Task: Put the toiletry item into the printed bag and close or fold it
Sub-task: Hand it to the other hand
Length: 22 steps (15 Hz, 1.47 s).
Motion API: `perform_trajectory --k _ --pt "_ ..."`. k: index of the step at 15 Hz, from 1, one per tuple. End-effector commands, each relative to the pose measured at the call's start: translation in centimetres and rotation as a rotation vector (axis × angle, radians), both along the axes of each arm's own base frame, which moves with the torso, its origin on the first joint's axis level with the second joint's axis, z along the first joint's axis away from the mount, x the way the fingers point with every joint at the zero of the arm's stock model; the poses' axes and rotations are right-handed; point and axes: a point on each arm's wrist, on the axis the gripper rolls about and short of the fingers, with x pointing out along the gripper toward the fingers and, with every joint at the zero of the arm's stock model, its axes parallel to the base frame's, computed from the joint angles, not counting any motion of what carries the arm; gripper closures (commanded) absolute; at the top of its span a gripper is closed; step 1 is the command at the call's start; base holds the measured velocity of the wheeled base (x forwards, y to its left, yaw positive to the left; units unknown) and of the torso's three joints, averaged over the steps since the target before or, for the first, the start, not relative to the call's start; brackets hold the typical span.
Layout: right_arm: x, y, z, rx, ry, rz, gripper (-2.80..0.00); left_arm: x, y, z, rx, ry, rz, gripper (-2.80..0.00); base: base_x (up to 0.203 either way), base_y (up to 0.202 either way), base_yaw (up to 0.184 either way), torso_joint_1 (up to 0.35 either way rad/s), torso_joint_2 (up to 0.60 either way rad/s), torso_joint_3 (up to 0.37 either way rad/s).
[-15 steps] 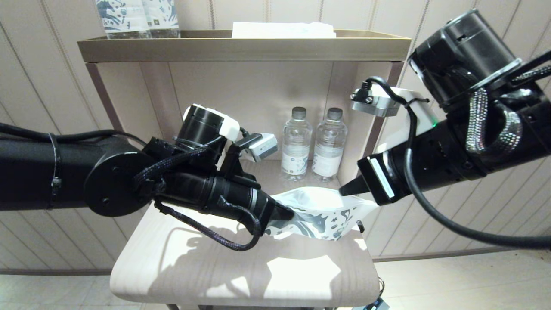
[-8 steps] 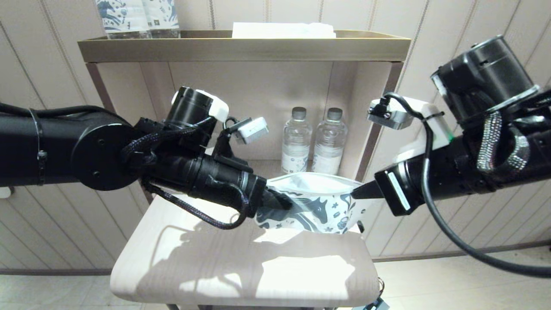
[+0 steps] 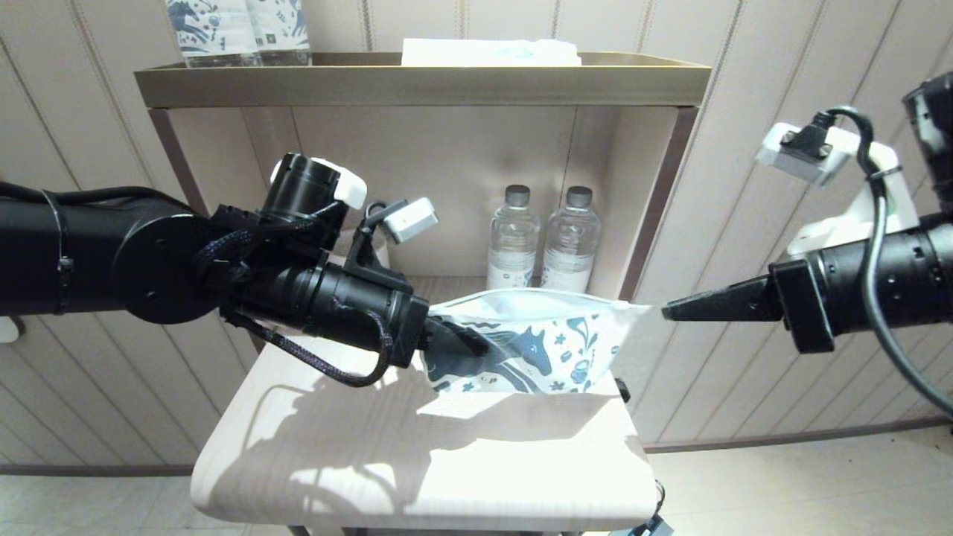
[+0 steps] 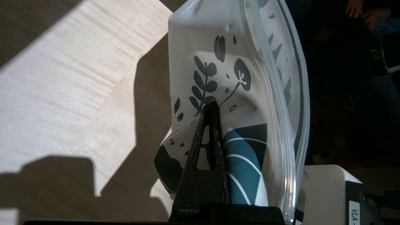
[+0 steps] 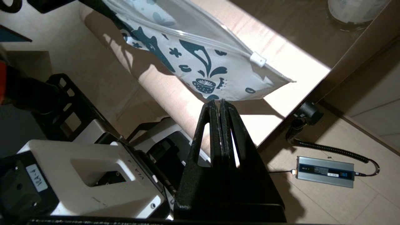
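Now my left gripper pinches the printed bag's left end above the surface; my right gripper, pressed together and empty, sits just right. Zipper looks open; toothbrush unseen.

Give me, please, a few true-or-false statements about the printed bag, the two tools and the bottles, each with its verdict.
1. The left tool is shut on one end of the white crinkly bag printed with blue horses. True.
2. That bag lies flat on the pale wooden table top. False: it is held up above it.
3. Two clear plastic water bottles stand upright on the shelf behind. True.
4. The right tool is wide open. False: it is shut, with nothing between its fingers.
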Motion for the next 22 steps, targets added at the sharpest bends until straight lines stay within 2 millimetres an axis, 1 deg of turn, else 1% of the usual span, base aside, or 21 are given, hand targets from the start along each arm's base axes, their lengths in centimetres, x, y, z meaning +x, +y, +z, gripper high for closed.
perform_trajectory --k 1,5,8,10,12,13,16,19,20,22 --pt "-0.4 -1.1 -0.4 0.004 -0.002 0.012 -2.80 -0.1 0.1 0.0 -0.001 0.003 -0.003 0.00 0.000 0.000 0.000 0.000 0.00 0.000" --pt "-1.0 -1.9 0.0 0.051 -0.024 0.075 -2.80 -0.2 0.2 0.1 -0.002 -0.003 -0.003 0.00 0.000 0.000 0.000 0.000 0.00 0.000" --pt "-0.8 -1.9 -0.2 0.044 -0.025 0.076 -2.80 -0.3 0.2 0.2 -0.003 -0.005 -0.003 0.00 0.000 0.000 0.000 0.000 0.00 0.000" --pt "-0.2 -1.9 -0.6 0.039 -0.008 0.072 -2.80 -0.4 0.4 0.4 -0.008 -0.012 -0.001 0.00 0.000 0.000 0.000 0.000 0.00 0.000" --pt "1.1 -1.9 -1.1 0.039 -0.002 0.059 -2.80 -0.6 0.4 0.6 -0.011 -0.014 -0.004 0.00 0.000 0.000 0.000 0.000 0.00 0.000" --pt "1.7 -2.3 -1.6 0.033 -0.006 0.044 0.00 -0.6 0.5 0.6 -0.012 -0.015 -0.003 0.00 0.000 0.000 0.000 0.000 0.00 0.000" --pt "2.9 -2.9 -3.5 -0.001 -0.066 0.117 0.00 -0.7 0.5 0.6 -0.014 -0.013 -0.004 0.00 0.000 0.000 0.000 0.000 0.00 0.000" --pt "3.6 -2.7 -5.2 -0.012 -0.092 0.186 0.00 -0.8 0.5 0.6 -0.044 0.011 -0.055 0.00 0.000 0.000 0.000 0.000 0.00 0.000" --pt "3.7 -2.7 -5.5 -0.015 -0.114 0.202 0.00 -0.8 0.5 0.5 -0.044 0.012 -0.059 0.00 0.000 0.000 0.000 0.000 0.00 0.000" --pt "3.6 -2.7 -5.3 -0.011 -0.129 0.206 0.00 -0.8 0.5 0.4 -0.043 0.013 -0.058 0.00 0.000 0.000 0.000 0.000 0.00 0.000"
